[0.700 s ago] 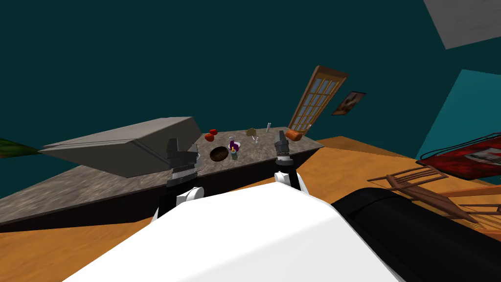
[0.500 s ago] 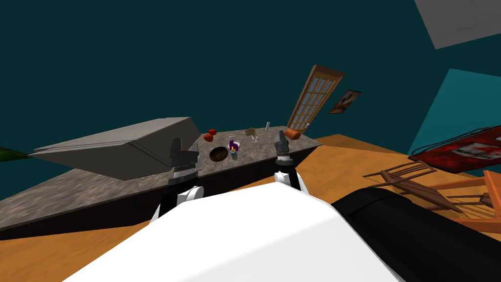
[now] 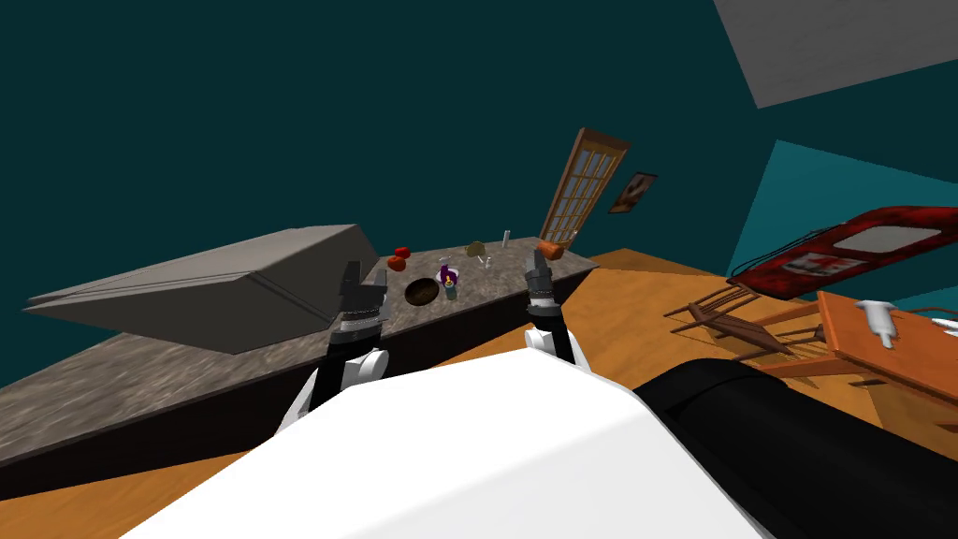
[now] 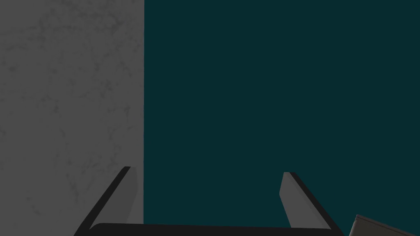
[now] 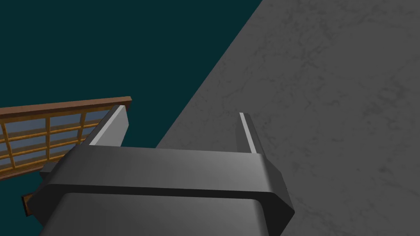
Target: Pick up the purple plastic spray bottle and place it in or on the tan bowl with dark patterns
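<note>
1. Long grey mottled stone tabletop [image 3: 187, 374]: the task's things sit far along it, well apart from both hands. A reach from here may fall short, or a forearm may scrape the front edge.
2. Big grey slanted box [image 3: 206, 290], just beside the left hand [image 4: 205, 172], whose fingers are spread and empty. A swing could clip the box.
3. Right hand [image 5: 182, 112]: fingers apart, holding nothing, raised near the tabletop.
4. Round dark brown bowl [image 3: 421, 292]: looks shallow, so a tall bottle could tip out.
5. Small purple spray bottle [image 3: 448, 277]: upright, just beside the bowl and crowded by a small teal item [image 3: 450, 293]. Closing fingers may knock either over.
</note>
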